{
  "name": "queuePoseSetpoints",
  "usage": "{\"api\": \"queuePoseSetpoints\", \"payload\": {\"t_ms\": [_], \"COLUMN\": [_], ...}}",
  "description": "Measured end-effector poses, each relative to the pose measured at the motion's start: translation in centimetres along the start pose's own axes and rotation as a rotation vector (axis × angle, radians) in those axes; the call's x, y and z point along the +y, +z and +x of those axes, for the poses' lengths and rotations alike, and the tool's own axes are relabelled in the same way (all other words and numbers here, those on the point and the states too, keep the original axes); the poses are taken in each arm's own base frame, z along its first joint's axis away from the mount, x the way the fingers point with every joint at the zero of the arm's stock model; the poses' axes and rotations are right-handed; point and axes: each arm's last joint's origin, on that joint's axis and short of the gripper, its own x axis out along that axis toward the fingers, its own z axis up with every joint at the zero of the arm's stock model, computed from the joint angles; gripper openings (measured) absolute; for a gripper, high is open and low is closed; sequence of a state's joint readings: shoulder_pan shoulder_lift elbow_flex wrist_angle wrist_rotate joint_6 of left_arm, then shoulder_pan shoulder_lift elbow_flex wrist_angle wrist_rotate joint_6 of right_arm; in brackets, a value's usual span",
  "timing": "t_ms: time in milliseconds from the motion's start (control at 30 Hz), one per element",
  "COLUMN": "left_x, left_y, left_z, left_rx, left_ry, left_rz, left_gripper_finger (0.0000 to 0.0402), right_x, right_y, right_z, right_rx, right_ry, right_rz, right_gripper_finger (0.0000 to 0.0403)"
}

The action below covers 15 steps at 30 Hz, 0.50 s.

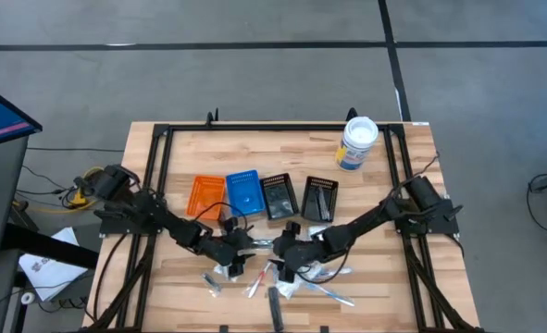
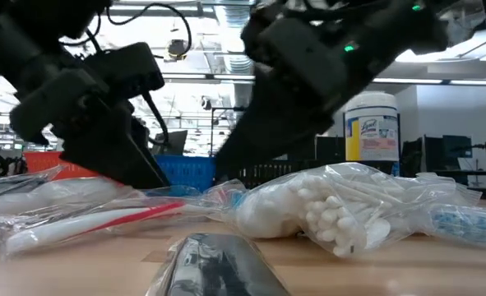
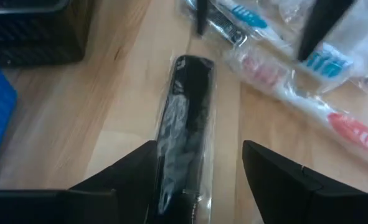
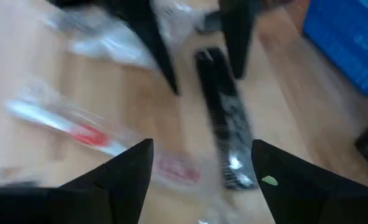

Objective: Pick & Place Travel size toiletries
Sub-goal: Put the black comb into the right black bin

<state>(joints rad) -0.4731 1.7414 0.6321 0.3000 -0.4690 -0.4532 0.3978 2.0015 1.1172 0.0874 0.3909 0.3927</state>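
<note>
Left gripper (image 3: 199, 165): spread, nothing grasped, hung over the black comb (image 3: 185, 127)
Right gripper (image 4: 202, 165): spread, nothing grasped, hung over the comb
Comb: wrapped, laid flat on the table (image 1: 384, 268)
Toothbrushes (image 3: 308, 102): wrapped, lying just beside the comb
Bins (image 1: 242, 194): placed behind the comb

Black wrapped piece (image 2: 214, 265) cut off below, red-handled toothbrush (image 4: 103, 142) blurred, tub (image 2: 372, 126) clear of arm.
</note>
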Motion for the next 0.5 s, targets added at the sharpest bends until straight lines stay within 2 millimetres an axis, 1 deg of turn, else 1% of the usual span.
{"api": "queuePoseSetpoints", "payload": {"t_ms": [100, 333, 400, 500], "left_x": [0.5, 1.8, 1.9, 1.9], "left_y": [-0.3, -1.0, -0.9, -0.8], "left_z": [0.4, 2.6, 2.9, 2.8], "left_rx": [0.026, 0.072, 0.075, 0.086], "left_ry": [0.008, 0.009, -0.008, -0.048], "left_rz": [-0.009, -0.111, -0.124, -0.118], "left_gripper_finger": [0.0238, 0.0239, 0.0240, 0.0240], "right_x": [-0.4, -0.9, -1.0, -1.2], "right_y": [0.2, 0.7, 0.7, 0.7], "right_z": [0.1, 0.1, 0.1, 0.2], "right_rx": [0.020, 0.010, 0.017, 0.023], "right_ry": [-0.020, -0.027, -0.032, -0.037], "right_rz": [-0.003, 0.004, 0.002, 0.002], "right_gripper_finger": [0.0265, 0.0265, 0.0265, 0.0265]}}
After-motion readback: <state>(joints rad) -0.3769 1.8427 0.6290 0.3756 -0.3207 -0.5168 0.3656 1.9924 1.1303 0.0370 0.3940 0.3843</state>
